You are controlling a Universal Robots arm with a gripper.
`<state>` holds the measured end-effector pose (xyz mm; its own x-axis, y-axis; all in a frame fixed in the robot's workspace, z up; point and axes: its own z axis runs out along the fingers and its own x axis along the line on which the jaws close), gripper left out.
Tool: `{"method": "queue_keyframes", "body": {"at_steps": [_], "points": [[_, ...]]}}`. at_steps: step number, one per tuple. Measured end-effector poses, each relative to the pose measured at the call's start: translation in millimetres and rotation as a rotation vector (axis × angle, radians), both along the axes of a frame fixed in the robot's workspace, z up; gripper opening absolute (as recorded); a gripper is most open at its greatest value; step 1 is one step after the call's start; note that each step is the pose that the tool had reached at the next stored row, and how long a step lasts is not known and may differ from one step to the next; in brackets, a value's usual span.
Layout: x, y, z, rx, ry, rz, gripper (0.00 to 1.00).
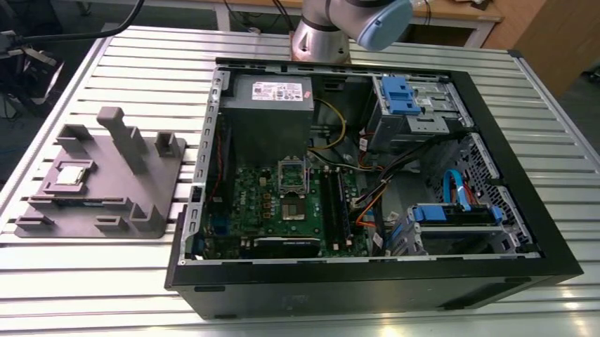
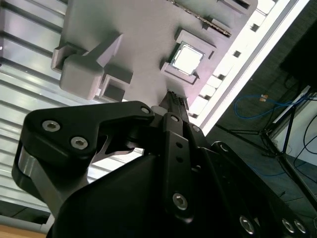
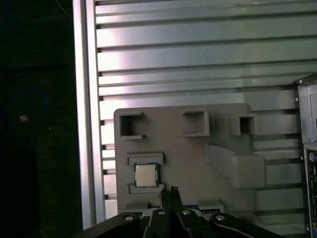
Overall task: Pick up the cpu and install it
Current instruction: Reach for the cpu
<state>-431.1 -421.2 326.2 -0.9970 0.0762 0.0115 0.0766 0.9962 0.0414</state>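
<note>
**Gripper closed and empty over the fixture; cpu lying in its recess**

In both wrist views the gripper (image 3: pixel 170 194) hangs above the grey fixture (image 3: pixel 198 148), its two slim fingers (image 2: pixel 174 101) pressed together with nothing between them. The cpu (image 3: pixel 146 174) lies flat, metal top up, in a square recess of that fixture. It is near the fingertips but apart from them.

In the exterior view the fixture (image 1: pixel 140 203) sits on the slatted metal bench (image 1: pixel 168 42), with the cpu (image 1: pixel 72 173) toward the exterior view's left. Just beside it, on the exterior view's right, is the open black computer case (image 1: pixel 375 281). The motherboard (image 1: pixel 281 203) lies flat inside the case, with the silver socket frame (image 1: pixel 292 175) on it. Part of the arm (image 1: pixel 347 28) stands behind the case.
</note>
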Motion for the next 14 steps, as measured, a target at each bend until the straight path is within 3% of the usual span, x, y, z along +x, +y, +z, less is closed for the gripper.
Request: {"method": "queue_keyframes", "body": {"at_steps": [14], "points": [[-7.6, -1.6, -9.6, -0.0002, 0.0002, 0.000, 0.11]]}}
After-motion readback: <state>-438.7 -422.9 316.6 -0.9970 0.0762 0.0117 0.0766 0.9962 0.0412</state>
